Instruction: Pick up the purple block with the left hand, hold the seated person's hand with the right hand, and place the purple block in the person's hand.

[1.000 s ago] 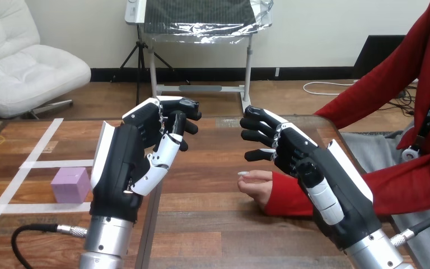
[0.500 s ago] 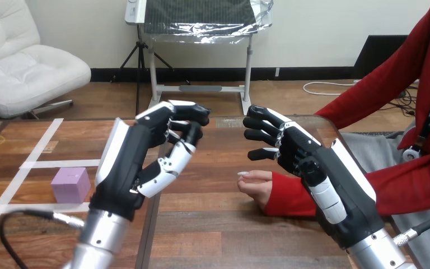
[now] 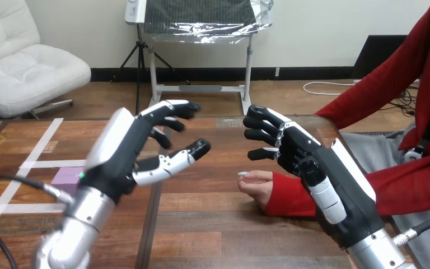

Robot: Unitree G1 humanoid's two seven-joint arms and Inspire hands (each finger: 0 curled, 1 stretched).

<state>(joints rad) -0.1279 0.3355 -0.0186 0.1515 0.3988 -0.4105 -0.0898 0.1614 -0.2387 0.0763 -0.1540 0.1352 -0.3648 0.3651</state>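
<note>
The wooden table (image 3: 224, 224) stretches in front of me. At its right side the person's forearm in a red sleeve (image 3: 403, 185) lies across the boards, reaching in towards the middle.

My right arm rises from the lower right, and my right hand (image 3: 297, 151) hangs over the wrist end of that sleeve. Its fingers are loosely bent, pointing left, spread apart and gripping nothing. I cannot tell whether my palm touches the sleeve beneath it.

My left arm comes up from the lower left corner. My left hand (image 3: 129, 151) is lifted above the table, left of centre. Its fingers are bent at the knuckles, curving to the right, the thumb stretches towards the right, and it is empty.

The person's hand (image 3: 256, 185) rests on the table between my two hands. It is loosely curled, just below my right fingertips, with a gap showing between them.

The purple block (image 3: 66, 177) sits on the table at the left, partly hidden behind my left wrist, inside a square marked by white tape (image 3: 45, 164). Nothing holds it.
</note>
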